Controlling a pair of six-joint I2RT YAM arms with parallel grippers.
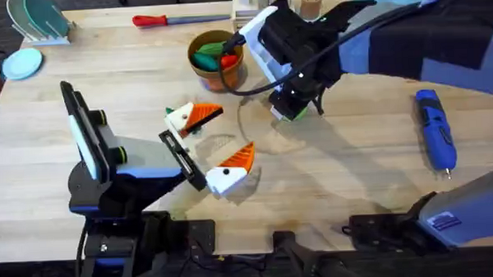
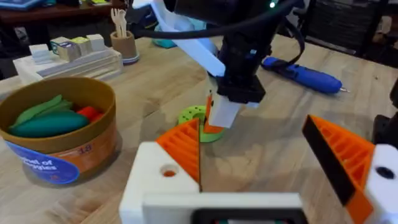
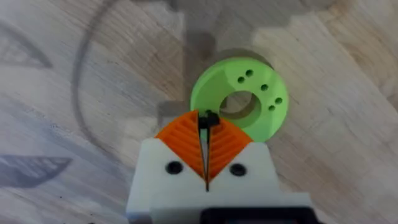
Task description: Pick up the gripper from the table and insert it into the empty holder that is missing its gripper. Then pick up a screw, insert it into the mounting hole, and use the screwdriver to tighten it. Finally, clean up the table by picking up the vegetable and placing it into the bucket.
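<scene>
While closed, right gripper above disc.

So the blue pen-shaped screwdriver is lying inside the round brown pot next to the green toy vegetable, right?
Not quite. The blue pen-shaped screwdriver lies on the light wooden table, far from the round brown pot. The overhead view shows this. The green toy vegetable is indeed in the pot.

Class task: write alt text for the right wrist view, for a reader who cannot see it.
The right gripper, white with orange ribbed pads pressed together, pinches a small dark screw at its tips, just above a flat green ring. The ring lies on a light wooden table and has a large centre hole and several small holes.
</scene>
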